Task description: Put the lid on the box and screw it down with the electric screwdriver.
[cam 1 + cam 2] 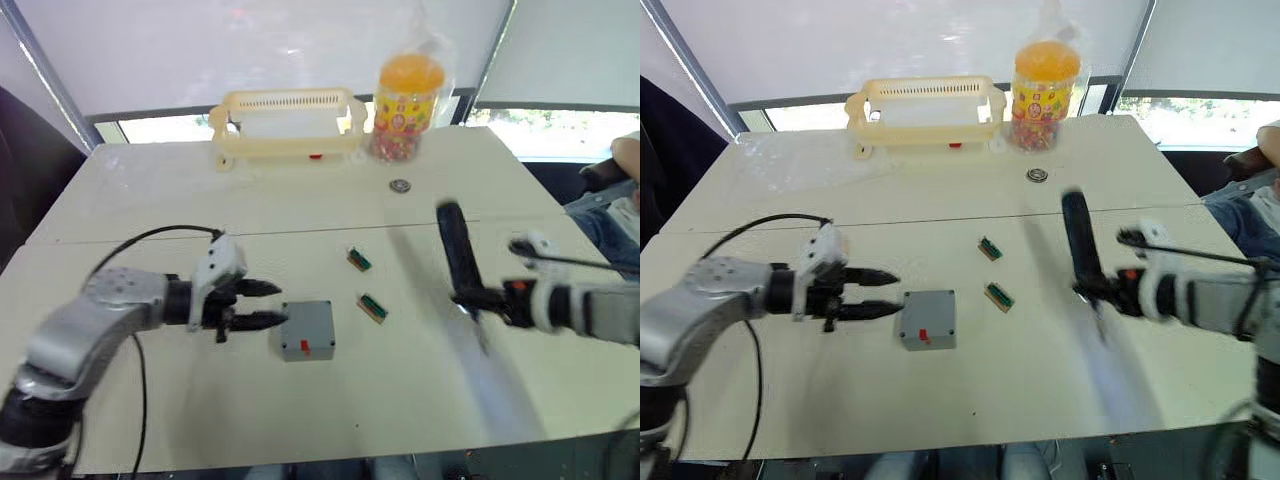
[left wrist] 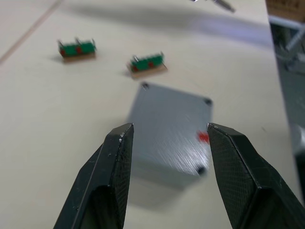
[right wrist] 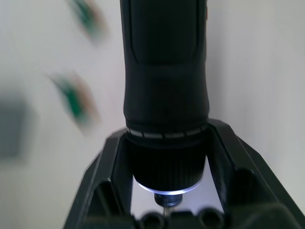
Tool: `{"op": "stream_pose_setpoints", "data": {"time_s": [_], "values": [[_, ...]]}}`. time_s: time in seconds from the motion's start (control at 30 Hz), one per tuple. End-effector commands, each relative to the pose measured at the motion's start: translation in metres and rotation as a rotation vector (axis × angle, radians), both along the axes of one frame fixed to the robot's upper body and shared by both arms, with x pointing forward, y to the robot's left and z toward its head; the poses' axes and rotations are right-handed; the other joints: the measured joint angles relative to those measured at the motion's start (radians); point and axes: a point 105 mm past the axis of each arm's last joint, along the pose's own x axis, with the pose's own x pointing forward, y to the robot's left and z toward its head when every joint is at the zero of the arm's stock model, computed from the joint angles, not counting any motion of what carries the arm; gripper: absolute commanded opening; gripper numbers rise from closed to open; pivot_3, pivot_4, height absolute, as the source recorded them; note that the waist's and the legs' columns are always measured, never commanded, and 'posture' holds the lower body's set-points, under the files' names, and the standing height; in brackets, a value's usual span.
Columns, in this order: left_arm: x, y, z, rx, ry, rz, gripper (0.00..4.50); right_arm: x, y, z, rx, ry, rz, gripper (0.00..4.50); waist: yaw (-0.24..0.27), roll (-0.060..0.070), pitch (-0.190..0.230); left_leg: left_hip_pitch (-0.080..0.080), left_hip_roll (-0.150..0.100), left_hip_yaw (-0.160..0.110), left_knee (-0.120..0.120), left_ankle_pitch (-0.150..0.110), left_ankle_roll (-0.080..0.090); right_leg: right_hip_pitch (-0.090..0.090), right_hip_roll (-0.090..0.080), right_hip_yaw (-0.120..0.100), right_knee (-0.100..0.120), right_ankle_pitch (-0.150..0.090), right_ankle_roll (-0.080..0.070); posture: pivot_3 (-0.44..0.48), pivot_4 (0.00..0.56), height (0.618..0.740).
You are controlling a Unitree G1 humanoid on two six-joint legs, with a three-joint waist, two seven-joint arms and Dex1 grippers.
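With the lid already seated on the box at the desk's middle, the spread left end effector should draw back from the box while the right end effector, clamped on the electric screwdriver, lays it down on the table right of the box and lets go.

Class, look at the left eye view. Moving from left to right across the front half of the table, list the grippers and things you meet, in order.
left gripper → box → nearer green connector → electric screwdriver → right gripper, clamped on the screwdriver.
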Motion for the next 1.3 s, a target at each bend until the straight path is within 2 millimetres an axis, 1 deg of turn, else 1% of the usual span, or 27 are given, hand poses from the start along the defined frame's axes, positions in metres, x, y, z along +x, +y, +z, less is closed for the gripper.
{"op": "stream_pose_setpoints", "data": {"time_s": [0.03, 0.1, 0.2, 0.37, 0.43, 0.53, 0.63, 0.73, 0.8, 0.83, 0.87, 0.9, 0.93, 0.97, 1.0, 1.03, 1.1, 1.17, 1.23, 1.3], "values": [[-0.031, -0.009, 0.007, 0.008, 0.014, -0.163, 2.47, -0.006, 0.005, 0.009, 0.025, 0.015, 0.066, 1.75, -0.004, 0.000, 0.002, 0.001, 0.000, 0.002, 0.001, 0.000, 0.000, 0.000, 0.000, 0.002, 0.000, 0.000, 0.000, 0.000, 0.150, 0.740], [-0.037, -0.012, 0.005, 0.018, 0.017, -0.200, 2.47, -0.005, 0.006, 0.008, 0.057, 0.033, 0.070, 1.75, -0.003, -0.002, 0.004, 0.002, 0.000, 0.004, 0.004, 0.000, 0.000, 0.002, 0.000, 0.002, 0.000, 0.000, 0.000, 0.000, 0.150, 0.740], [-0.037, -0.023, -0.004, 0.035, -0.016, -0.238, 2.47, -0.006, 0.005, -0.006, 0.078, 0.105, 0.054, 1.75, 0.002, -0.003, 0.006, 0.002, 0.001, 0.003, 0.012, 0.000, 0.000, 0.006, 0.002, 0.001, 0.002, -0.001, -0.005, 0.000, 0.150, 0.740], [-0.030, -0.035, -0.014, 0.020, -0.046, -0.226, 2.47, 0.001, -0.002, -0.018, 0.035, 0.145, -0.003, 1.75, 0.005, -0.005, 0.007, 0.004, 0.000, 0.001, 0.018, 0.000, 0.001, 0.012, 0.002, 0.000, 0.003, 0.000, -0.005, 0.000, 0.150, 0.740], [-0.025, -0.035, -0.015, 0.005, -0.050, -0.197, 2.47, 0.005, -0.005, -0.021, 0.002, 0.146, -0.023, 1.75, 0.002, -0.005, 0.007, 0.004, 0.000, 0.000, 0.018, 0.000, 0.001, 0.012, 0.002, 0.001, 0.002, 0.001, -0.004, 0.000, 0.150, 0.740], [-0.018, -0.033, -0.016, -0.008, -0.054, -0.153, 2.47, 0.012, -0.006, -0.020, -0.024, 0.122, -0.038, 1.75, 0.001, -0.005, 0.007, 0.004, 0.000, 0.000, 0.018, 0.000, 0.001, 0.011, 0.002, 0.001, 0.002, 0.003, -0.001, 0.000, 0.150, 0.740], [-0.008, -0.027, -0.013, -0.032, -0.057, -0.079, 2.47, 0.013, -0.005, -0.020, -0.050, 0.110, -0.031, 3.24, 0.004, -0.006, 0.007, 0.004, 0.000, -0.001, 0.018, 0.000, 0.001, 0.012, 0.002, 0.001, 0.003, 0.003, 0.000, 0.000, 0.150, 0.740], [0.005, -0.018, -0.010, -0.052, -0.071, 0.011, 2.47, 0.016, -0.005, -0.019, -0.075, 0.083, -0.031, 4.47, 0.005, -0.008, 0.006, 0.005, 0.000, -0.001, 0.018, 0.000, 0.001, 0.013, 0.002, 0.000, 0.003, 0.003, 0.000, 0.000, 0.150, 0.740], [0.012, -0.012, -0.009, -0.065, -0.080, 0.065, 2.47, 0.021, -0.009, -0.017, -0.123, 0.043, -0.048, 4.47, 0.005, -0.008, 0.006, 0.005, 0.000, -0.002, 0.018, 0.000, 0.001, 0.013, 0.002, 0.000, 0.003, 0.003, 0.000, 0.000, 0.150, 0.740], [0.019, -0.007, -0.008, -0.076, -0.095, 0.122, 2.47, 0.028, -0.011, -0.010, -0.177, -0.026, -0.043, 4.47, 0.005, -0.008, 0.006, 0.005, 0.000, -0.002, 0.018, 0.000, 0.001, 0.013, 0.002, 0.000, 0.003, 0.003, 0.000, 0.000, 0.150, 0.740], [0.026, 0.000, -0.006, -0.088, -0.115, 0.181, 2.47, 0.037, -0.013, 0.002, -0.238, -0.114, -0.026, 4.47, 0.004, -0.007, 0.006, 0.005, 0.000, -0.002, 0.018, 0.000, 0.001, 0.013, 0.002, 0.000, 0.003, 0.003, 0.000, 0.000, 0.150, 0.740], [0.035, 0.008, -0.005, -0.099, -0.138, 0.249, 2.47, 0.047, -0.011, 0.016, -0.286, -0.224, 0.008, 4.47, 0.004, -0.006, 0.007, 0.004, 0.000, -0.001, 0.018, 0.000, 0.001, 0.013, 0.002, 0.000, 0.003, 0.003, 0.000, 0.000, 0.150, 0.740], [0.043, 0.017, -0.005, -0.109, -0.150, 0.330, 2.47, 0.057, -0.002, 0.033, -0.294, -0.342, 0.055, 4.47, 0.004, -0.006, 0.007, 0.004, -0.001, -0.001, 0.018, 0.000, 0.000, 0.012, 0.001, 0.001, 0.003, 0.003, 0.001, 0.000, 0.150, 0.740], [0.048, 0.024, -0.007, -0.110, -0.155, 0.382, 2.47, 0.062, 0.009, 0.046, -0.281, -0.435, 0.101, 4.47, 0.000, -0.006, 0.007, 0.004, 0.000, -0.001, 0.018, 0.000, 0.000, 0.012, 0.002, 0.000, 0.003, 0.004, 0.001, 0.000, 0.150, 0.740], [0.050, 0.030, -0.010, -0.107, -0.161, 0.422, 2.47, 0.065, 0.027, 0.058, -0.256, -0.533, 0.176, 4.47, -0.003, -0.006, 0.007, 0.004, 0.000, 0.000, 0.018, 0.000, 0.000, 0.011, 0.002, 0.001, 0.004, 0.004, 0.002, 0.000, 0.150, 0.740], [0.052, 0.034, -0.015, -0.108, -0.157, 0.456, 2.47, 0.063, 0.043, 0.062, -0.230, -0.587, 0.242, 4.47, -0.005, -0.006, 0.007, 0.004, 0.000, 0.000, 0.017, 0.000, 0.000, 0.010, 0.002, 0.001, 0.005, 0.005, 0.003, 0.000, 0.150, 0.740], [0.053, 0.037, -0.030, -0.093, -0.145, 0.500, 2.47, 0.052, 0.085, 0.054, -0.172, -0.663, 0.404, 4.47, -0.003, -0.007, 0.005, 0.005, 0.001, -0.001, 0.016, 0.000, 0.000, 0.009, 0.004, 0.000, 0.005, 0.005, 0.003, 0.000, 0.150, 0.740], [0.052, 0.037, -0.041, -0.088, -0.129, 0.521, 2.47, 0.044, 0.109, 0.042, -0.116, -0.693, 0.458, 4.47, 0.003, -0.008, 0.005, 0.006, 0.002, -0.003, 0.015, 0.000, 0.000, 0.010, 0.005, 0.000, 0.006, 0.005, 0.002, 0.000, 0.150, 0.740], [0.052, 0.034, -0.049, -0.090, -0.117, 0.531, 2.47, 0.040, 0.126, 0.028, -0.114, -0.730, 0.498, 4.47, 0.014, -0.007, 0.006, 0.003, 0.001, -0.006, 0.014, 0.001, -0.002, 0.009, 0.003, -0.002, 0.006, 0.005, 0.002, 0.000, 0.150, 0.740], [0.051, 0.031, -0.057, -0.083, -0.104, 0.530, 2.47, 0.039, 0.136, 0.016, -0.129, -0.753, 0.520, 4.47, 0.023, -0.007, 0.006, 0.001, -0.001, -0.005, 0.016, 0.002, -0.003, 0.007, 0.001, -0.001, 0.006, 0.005, 0.002, 0.000, 0.150, 0.740]]}}
